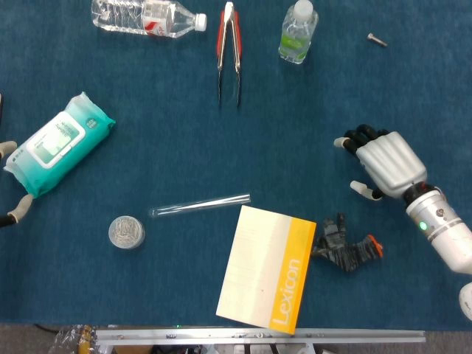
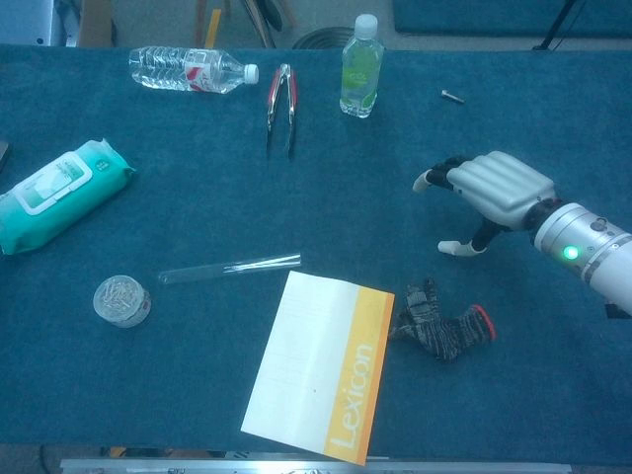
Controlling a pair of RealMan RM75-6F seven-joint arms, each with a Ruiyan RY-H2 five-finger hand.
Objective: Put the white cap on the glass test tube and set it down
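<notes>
Working across the blue table (image 1: 147, 96), we take the items by size. The right hand (image 1: 383, 164) hovers at the right side, fingers curled downward. We cannot tell whether it pinches the white cap, which no view shows clearly. Of the left hand (image 1: 13, 181), only fingertips show at the frame edge, so we cannot tell its state. The glass test tube (image 1: 200, 204) lies flat just beyond the yellow book (image 1: 269, 267). We judge it light, stiff, slippery, fragile and prone to rolling. Grasp it at mid-length with light pressure, leaving the open end free.
</notes>
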